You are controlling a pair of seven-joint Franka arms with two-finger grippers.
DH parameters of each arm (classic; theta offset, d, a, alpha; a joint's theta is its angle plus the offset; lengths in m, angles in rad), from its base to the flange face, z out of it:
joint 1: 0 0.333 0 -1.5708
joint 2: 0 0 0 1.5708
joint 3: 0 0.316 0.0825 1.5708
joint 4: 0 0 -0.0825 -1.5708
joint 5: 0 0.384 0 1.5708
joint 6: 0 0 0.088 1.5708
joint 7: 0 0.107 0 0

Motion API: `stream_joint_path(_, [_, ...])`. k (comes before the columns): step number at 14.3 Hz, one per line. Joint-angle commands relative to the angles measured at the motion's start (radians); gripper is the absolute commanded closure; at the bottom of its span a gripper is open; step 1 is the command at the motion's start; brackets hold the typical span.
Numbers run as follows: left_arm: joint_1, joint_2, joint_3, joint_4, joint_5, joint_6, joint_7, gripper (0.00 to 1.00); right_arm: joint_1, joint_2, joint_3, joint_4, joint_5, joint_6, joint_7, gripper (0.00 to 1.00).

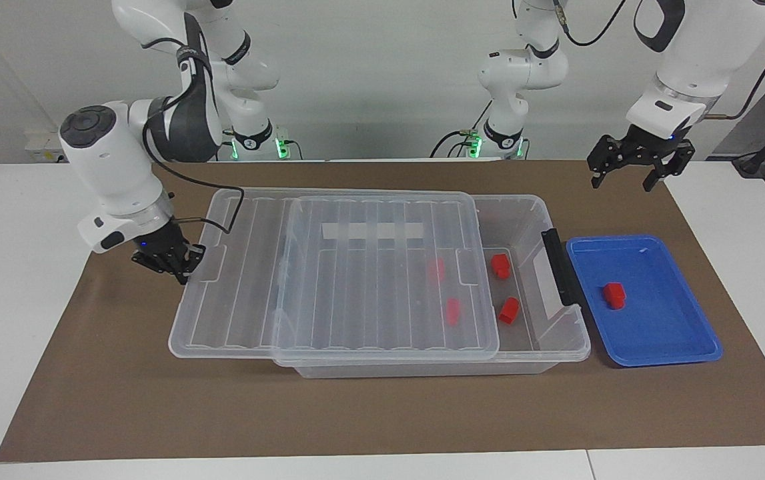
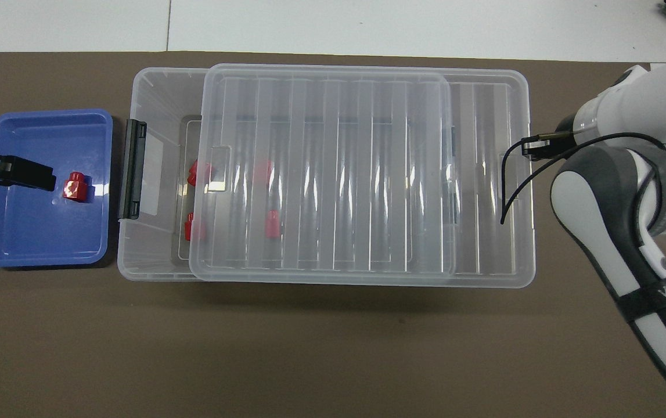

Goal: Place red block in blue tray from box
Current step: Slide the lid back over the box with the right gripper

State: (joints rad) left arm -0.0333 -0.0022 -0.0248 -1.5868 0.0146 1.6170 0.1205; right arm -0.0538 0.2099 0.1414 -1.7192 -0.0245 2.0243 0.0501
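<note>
Now the red block [image 1: 614,294] [image 2: 75,186] lies inside the blue tray [image 1: 675,347] [image 2: 19,249], on the tray's floor a little toward the box from its middle; in the overhead view it sits at about 3 o'clock of the tray's centre. The tray rests on the brown mat [image 1: 382,413] [image 2: 333,348] at the left arm's end of the table, just beside the box's black end latch [image 1: 559,267] [image 2: 132,169].

The clear box [image 1: 555,347] [image 2: 153,255] stands at 3 o'clock of the tray in the overhead view. Its ribbed lid [image 1: 355,293] [image 2: 333,174] lies across most of the opening, overhanging the box at the right arm's end and leaving a strip uncovered by the latch. Four more red blocks are in the box: two in the open strip [image 1: 501,265] [image 1: 508,310], partly under the lid's edge from overhead, and two seen through the lid [image 1: 437,269] [image 1: 453,311].

The left gripper [image 1: 635,175] [image 2: 48,179] hangs in the air over the blue tray, jaws spread wide with nothing between them. The right gripper [image 1: 182,273] is low at the lid's overhanging end, fingertips closed together; whether it pinches the lid's rim or only touches it I cannot tell.
</note>
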Motion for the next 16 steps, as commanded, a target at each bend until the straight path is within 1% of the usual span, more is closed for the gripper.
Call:
stream_joint_path(1, [0.003,-0.010,-0.001,0.007,0.016,0.003,0.004,0.00,0.026,-0.012,0.009,-0.011,0.011,-0.012,-0.021,1.00])
stream_joint_path(3, [0.004,-0.010,0.000,0.005,0.016,0.015,0.004,0.00,0.048,-0.014,0.009,-0.013,0.011,-0.015,-0.019,1.00])
stream_joint_path(8, [0.001,-0.019,0.000,-0.005,0.018,-0.003,-0.002,0.00,0.091,-0.014,0.009,-0.013,0.011,-0.024,-0.015,1.00])
stream_joint_path(16, [0.001,-0.019,0.000,-0.007,0.018,-0.003,-0.002,0.00,0.091,-0.014,0.053,-0.011,0.011,-0.024,-0.016,1.00])
